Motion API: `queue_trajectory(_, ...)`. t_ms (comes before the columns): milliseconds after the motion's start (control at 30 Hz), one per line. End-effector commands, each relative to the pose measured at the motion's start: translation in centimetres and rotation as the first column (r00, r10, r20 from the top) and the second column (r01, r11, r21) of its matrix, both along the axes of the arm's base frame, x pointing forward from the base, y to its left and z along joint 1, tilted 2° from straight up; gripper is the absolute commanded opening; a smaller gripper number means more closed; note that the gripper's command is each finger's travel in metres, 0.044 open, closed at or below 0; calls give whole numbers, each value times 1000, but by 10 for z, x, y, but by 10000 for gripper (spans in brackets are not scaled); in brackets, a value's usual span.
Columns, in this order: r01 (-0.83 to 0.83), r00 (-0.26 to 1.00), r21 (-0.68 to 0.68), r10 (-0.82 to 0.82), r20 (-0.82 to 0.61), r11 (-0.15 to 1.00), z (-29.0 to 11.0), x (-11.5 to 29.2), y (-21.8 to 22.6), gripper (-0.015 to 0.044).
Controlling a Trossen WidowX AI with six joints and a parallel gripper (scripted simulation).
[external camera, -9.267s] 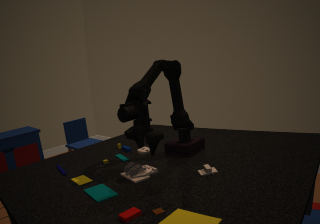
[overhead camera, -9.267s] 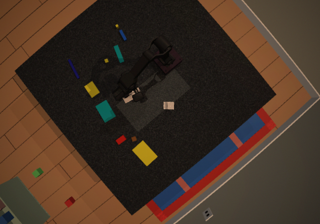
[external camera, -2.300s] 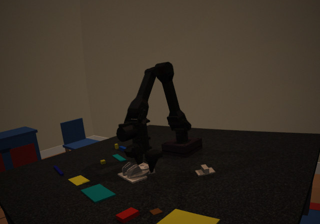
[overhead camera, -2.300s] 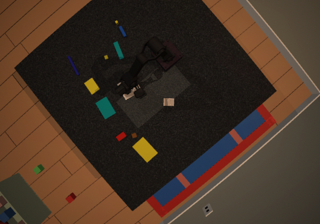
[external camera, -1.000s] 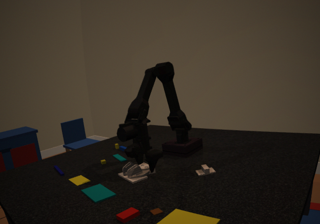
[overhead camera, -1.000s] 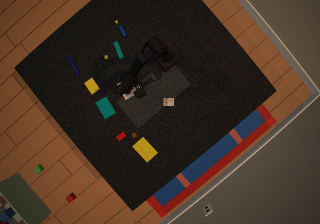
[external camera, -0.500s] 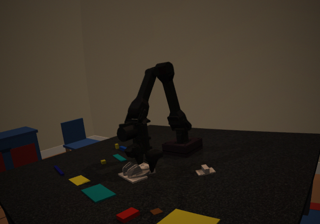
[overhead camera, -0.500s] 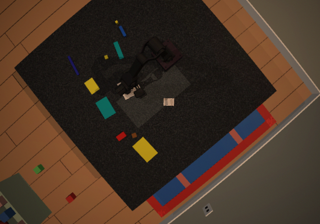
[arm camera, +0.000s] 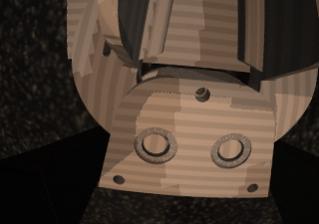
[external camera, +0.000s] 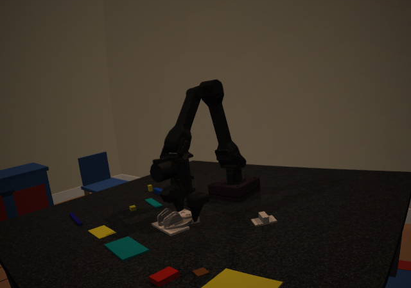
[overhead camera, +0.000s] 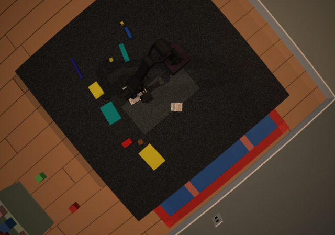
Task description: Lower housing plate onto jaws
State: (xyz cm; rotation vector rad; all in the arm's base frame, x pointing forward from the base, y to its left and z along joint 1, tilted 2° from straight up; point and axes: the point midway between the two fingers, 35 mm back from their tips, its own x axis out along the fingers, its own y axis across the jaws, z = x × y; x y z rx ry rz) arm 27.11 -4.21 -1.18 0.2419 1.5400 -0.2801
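The pale housing plate point(arm camera: 194, 114) point(external camera: 186, 213) lies over the rear of the pale base point(arm camera: 92, 97) point(external camera: 171, 232) point(overhead camera: 132, 101). In the wrist view round stub or pin ends show inside its two ringed holes. It looks about level; whether a gap remains under it cannot be told. The jaws point(external camera: 173, 220) stand on the base ahead of the plate, and the plate hides their rear ends. My gripper point(arm camera: 187, 139) point(external camera: 187, 215) points down with one dark finger at each side of the plate, shut on it.
A pale stepped block point(overhead camera: 176, 107) point(external camera: 263, 217) stands apart from the base. A teal sheet point(overhead camera: 110, 112) point(external camera: 126, 247) and a yellow sheet point(overhead camera: 96, 90) point(external camera: 101, 231) lie near the base. A red block point(overhead camera: 126, 143) point(external camera: 164, 276) and a larger yellow sheet point(overhead camera: 152, 156) lie farther off.
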Motion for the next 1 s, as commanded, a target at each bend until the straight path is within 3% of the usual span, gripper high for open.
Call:
queue_trajectory(0,-3,1000,-3,3,1,1000,0,0,-1,351)
queue_trajectory(33,-3,1000,-3,3,1,1000,0,0,-1,351)
queue_trajectory(167,0,1000,0,0,0,1000,0,0,0,440)
queue_trajectory(633,0,1000,0,0,0,1000,2,0,0,440)
queue_trajectory(867,-2,1000,-3,2,2,1000,68,0,2,440)
queue_trajectory(967,-3,1000,-3,3,2,1000,77,-2,2,440)
